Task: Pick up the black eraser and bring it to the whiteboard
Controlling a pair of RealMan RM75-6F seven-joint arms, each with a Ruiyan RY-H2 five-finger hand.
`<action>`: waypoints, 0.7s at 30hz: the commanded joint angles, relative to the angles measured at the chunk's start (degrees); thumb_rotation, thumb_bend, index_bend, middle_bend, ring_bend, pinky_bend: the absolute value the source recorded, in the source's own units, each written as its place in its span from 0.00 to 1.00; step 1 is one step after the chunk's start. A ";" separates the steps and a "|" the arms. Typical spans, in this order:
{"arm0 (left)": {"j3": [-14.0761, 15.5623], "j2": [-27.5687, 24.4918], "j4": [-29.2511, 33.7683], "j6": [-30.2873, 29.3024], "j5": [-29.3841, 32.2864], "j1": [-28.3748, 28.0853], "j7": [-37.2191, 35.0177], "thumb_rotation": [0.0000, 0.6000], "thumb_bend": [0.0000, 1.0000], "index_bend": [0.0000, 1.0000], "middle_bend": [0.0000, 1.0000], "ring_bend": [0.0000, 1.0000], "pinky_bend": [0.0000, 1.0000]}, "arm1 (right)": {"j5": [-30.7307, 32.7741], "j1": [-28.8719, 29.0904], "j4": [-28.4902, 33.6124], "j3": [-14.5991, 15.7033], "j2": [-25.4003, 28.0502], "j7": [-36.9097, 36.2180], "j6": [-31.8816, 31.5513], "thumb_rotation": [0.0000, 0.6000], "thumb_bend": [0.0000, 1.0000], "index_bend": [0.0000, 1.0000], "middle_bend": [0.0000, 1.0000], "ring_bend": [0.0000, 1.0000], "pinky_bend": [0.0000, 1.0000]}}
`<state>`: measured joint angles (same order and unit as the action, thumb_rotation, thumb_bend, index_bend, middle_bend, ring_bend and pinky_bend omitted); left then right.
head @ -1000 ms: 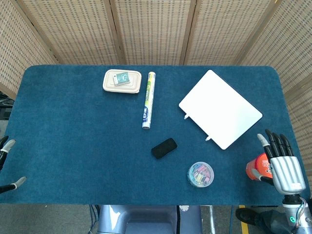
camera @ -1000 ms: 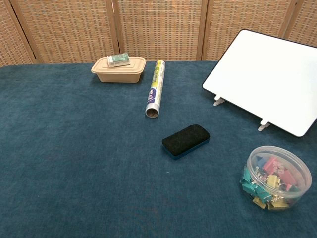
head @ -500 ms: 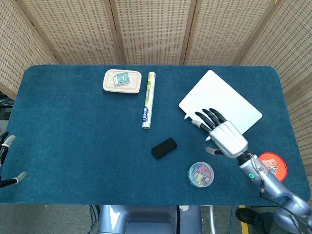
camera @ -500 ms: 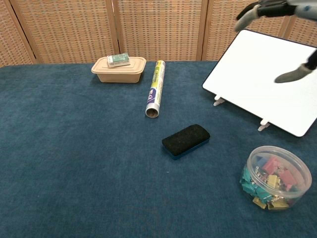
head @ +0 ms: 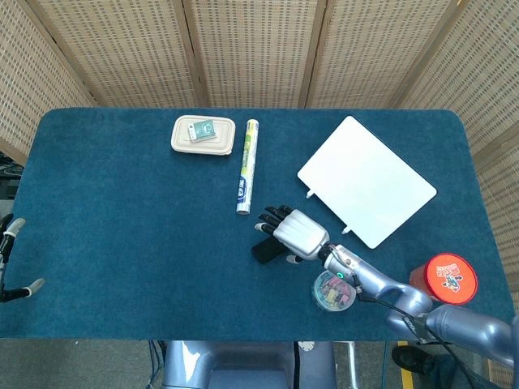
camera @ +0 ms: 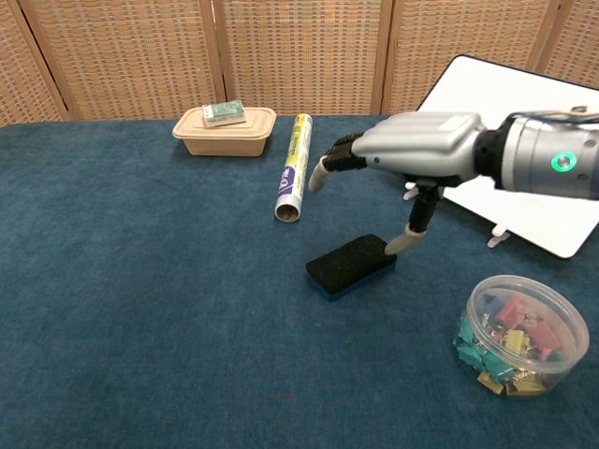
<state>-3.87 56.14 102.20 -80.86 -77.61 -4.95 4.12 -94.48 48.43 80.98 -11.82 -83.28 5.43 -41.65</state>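
The black eraser [camera: 350, 265] lies flat on the blue table, near the middle; in the head view the black eraser [head: 263, 250] is partly covered by my right hand [head: 297, 233]. In the chest view my right hand [camera: 412, 153] hovers above the eraser, fingers spread, thumb tip down by the eraser's right end; it holds nothing. The whiteboard [head: 366, 180] rests tilted on its small feet at the right rear, whiteboard [camera: 524, 140] partly hidden behind my forearm. Only fingertips of my left hand [head: 10, 263] show at the table's left edge.
A paper roll [head: 246, 165] lies behind the eraser, and a tan lidded box [head: 203, 134] sits left of it. A clear tub of coloured clips [camera: 519, 335] stands at the front right. An orange-lidded can [head: 443, 278] is at the right edge.
My right hand has swept from the table's right edge, past the front of the whiteboard, to just above the eraser. The eraser has not moved.
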 commanded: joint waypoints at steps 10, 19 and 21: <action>-0.34 -0.10 0.18 0.98 1.33 -0.53 0.32 1.00 0.00 0.00 0.00 0.00 0.00 | 3.69 3.74 -8.41 2.61 -9.03 8.37 3.45 1.00 0.00 0.23 0.21 0.17 0.27; -0.19 -0.36 0.12 0.93 1.02 -0.50 -0.35 1.00 0.00 0.00 0.00 0.00 0.00 | 4.60 3.97 -11.15 4.04 -11.25 11.31 2.19 1.00 0.00 0.29 0.28 0.27 0.33; -0.17 -0.36 0.12 0.97 1.01 -0.52 -0.36 1.00 0.00 0.00 0.00 0.00 0.00 | 4.55 4.08 -11.91 4.27 -11.76 11.49 1.77 1.00 0.02 0.31 0.32 0.30 0.35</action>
<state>-4.05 55.78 102.32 -79.89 -76.60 -5.47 3.76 -89.94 52.42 69.52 -7.76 -94.68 16.73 -39.57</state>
